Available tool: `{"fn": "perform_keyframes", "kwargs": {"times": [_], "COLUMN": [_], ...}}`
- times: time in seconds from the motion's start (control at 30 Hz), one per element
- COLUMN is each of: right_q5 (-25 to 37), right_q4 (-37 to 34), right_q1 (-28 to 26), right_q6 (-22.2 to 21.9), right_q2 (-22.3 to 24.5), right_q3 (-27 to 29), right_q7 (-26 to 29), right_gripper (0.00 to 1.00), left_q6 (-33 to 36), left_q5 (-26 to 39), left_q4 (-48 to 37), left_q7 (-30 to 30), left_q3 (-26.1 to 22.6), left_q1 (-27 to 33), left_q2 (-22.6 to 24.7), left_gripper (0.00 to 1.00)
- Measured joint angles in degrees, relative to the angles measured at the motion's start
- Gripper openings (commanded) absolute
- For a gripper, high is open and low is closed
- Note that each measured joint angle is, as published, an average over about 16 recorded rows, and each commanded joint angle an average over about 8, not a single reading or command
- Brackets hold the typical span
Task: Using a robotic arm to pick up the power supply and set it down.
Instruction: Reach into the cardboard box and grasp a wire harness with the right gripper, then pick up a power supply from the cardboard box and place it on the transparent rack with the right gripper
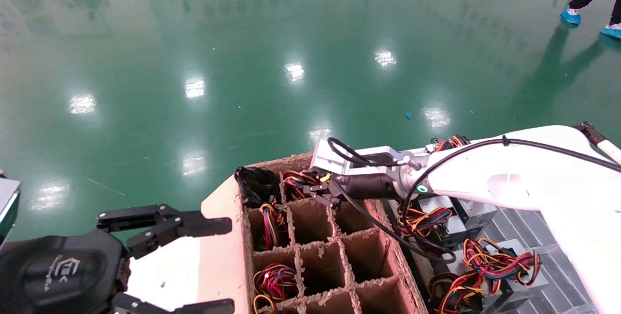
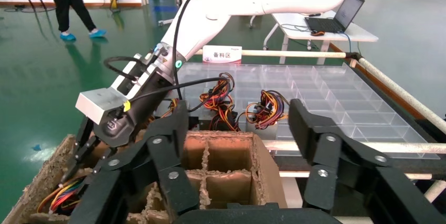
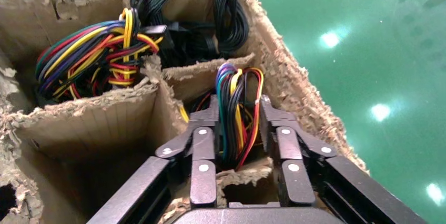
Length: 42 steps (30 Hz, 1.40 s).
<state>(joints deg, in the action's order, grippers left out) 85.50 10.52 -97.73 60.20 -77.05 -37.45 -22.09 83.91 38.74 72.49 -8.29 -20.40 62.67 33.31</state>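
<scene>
Green glossy floor (image 1: 242,61) is seen beyond a cardboard carton (image 1: 228,236) split into cells. The power supply (image 3: 236,140) is sunk in a far-row cell; only its wire loop is shown, the body being hidden. That loop is between the closing fingers of the right gripper (image 3: 237,105). If lifted by wires alone, the bundle could slip or the plugs be strained. The box might also be snagged on the ragged dividers (image 3: 94,108), or the neighbouring black wire bundle (image 3: 210,13) dragged along. The left gripper (image 1: 232,265) is parked, spread wide, beside the carton.
</scene>
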Motion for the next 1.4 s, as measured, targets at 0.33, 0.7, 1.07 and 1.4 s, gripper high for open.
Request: {"fn": "perform_keyframes", "kwargs": {"times": [0.33,0.7,1.07,1.4], "right_q5": [-1.33,-4.12,-8.46,-12.15], "right_q4": [-0.92,-0.87,2.64,11.72], "right_q1": [-0.49,-2.76,-5.92,-8.54], "right_q6": [0.77,3.84,8.30,13.04], "right_q2": [0.13,1.45,4.93,11.97], "right_q3": [-0.10,1.18,4.10,6.84], "right_q7": [0.17,-0.32,-1.73,1.17], "right_gripper": [0.00,0.00,0.00,0.00], "left_q6": [0.00,-0.01,-0.01,-0.01], "left_q5": [0.00,-0.01,-0.01,-0.02], "left_q4": [0.00,0.00,0.00,0.00], "left_q7": [0.00,0.01,0.01,0.01], "left_q3": [-0.01,-0.01,-0.02,-0.03], "left_q1": [0.00,0.00,0.01,0.01], "left_q2": [0.00,-0.01,-0.01,-0.01], "left_gripper": [1.00,1.00,1.00,1.00]}}
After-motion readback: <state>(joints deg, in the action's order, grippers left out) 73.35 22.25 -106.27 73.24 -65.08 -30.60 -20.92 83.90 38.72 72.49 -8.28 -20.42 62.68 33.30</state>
